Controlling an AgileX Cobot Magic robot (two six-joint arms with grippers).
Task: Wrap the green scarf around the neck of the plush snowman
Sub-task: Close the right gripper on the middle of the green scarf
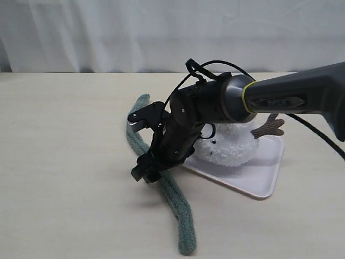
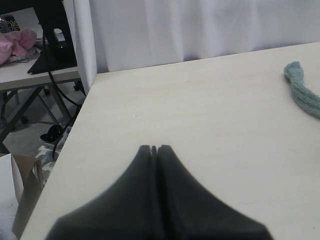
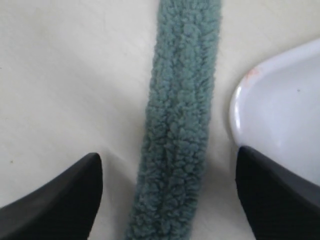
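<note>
The scarf (image 1: 178, 205) lies flat on the surface (image 1: 64, 178) in a long, bent line. It is not on the snowman (image 1: 229, 148). One end lies far back and the other comes close to the front. Its middle part is hidden behind the right gripper (image 1: 139, 144).

The snowman sits just beside the scarf, on a white tray (image 1: 261, 175). Only some of its fluffy white body and one brown twig arm (image 1: 268, 128) show. The big dark right arm (image 1: 291, 97) covers its head and neck, so I cannot tell how it lies.

The right gripper hangs low over the scarf. Its jaws are wide open, one on each side of the strip, and they hold nothing. In the right wrist view the scarf runs straight between them, with a tray corner close by. I cannot tell if the jaws touch the surface.

The left gripper (image 2: 154, 149) is well apart from all this, over bare surface. Its jaws are pressed together with nothing in them. In its view only one scarf end shows, and the rest is cut off at the edge.
</note>
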